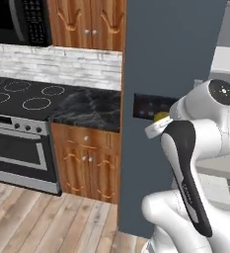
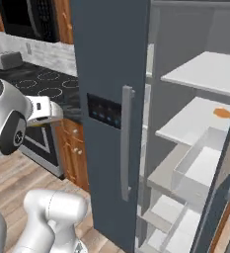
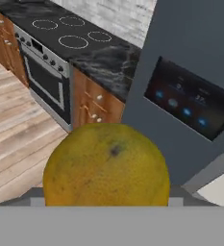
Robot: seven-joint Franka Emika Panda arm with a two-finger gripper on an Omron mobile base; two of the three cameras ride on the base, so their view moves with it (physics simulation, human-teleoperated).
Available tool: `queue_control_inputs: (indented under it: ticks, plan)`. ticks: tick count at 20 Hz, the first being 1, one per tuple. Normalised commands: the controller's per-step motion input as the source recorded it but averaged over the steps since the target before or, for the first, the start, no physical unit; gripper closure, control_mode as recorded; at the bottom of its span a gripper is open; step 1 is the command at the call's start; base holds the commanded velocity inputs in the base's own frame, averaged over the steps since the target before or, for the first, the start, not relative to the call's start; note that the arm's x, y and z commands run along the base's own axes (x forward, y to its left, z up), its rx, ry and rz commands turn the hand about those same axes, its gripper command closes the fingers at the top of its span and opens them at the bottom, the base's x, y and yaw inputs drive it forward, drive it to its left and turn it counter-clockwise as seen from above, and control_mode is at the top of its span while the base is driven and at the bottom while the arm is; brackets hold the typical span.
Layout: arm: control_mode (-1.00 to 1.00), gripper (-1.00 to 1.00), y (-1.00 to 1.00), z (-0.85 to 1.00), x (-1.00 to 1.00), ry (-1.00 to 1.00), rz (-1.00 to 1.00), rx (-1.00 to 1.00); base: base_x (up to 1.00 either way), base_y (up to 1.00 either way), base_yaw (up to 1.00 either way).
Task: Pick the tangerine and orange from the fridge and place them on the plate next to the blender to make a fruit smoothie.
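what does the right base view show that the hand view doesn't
Right base view alone: the fridge's long vertical handle, its pale inner shelves with a small orange fruit lying on one, and the microwave above the stove.

Hand view alone: a large yellow-orange fruit close in front of the camera, apparently held in the gripper.

Both: the dark fridge door with its blue-lit panel, the black cooktop, wooden cabinets and plank floor.

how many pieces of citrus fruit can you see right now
2. One yellow-orange fruit sits right at the gripper, in front of the fridge door. A second orange fruit lies on a middle fridge shelf. The door may hide more.
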Motion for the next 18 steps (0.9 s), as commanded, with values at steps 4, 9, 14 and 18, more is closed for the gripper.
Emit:
queue_control_inputs:
  ticks: [4,9,14,18]
  plan:
    - [1.0,1.0,0.0,0.0,0.0,0.0,0.0,0.0,-0.06,0.21,1.0]
    - [1.0,1.0,0.0,0.0,0.0,0.0,0.0,0.0,0.0,0.13,1.0]
    - [1.0,1.0,0.0,0.0,0.0,0.0,0.0,0.0,0.0,0.17,1.0]
    - [1.0,1.0,0.0,0.0,0.0,0.0,0.0,0.0,0.0,0.31,0.99]
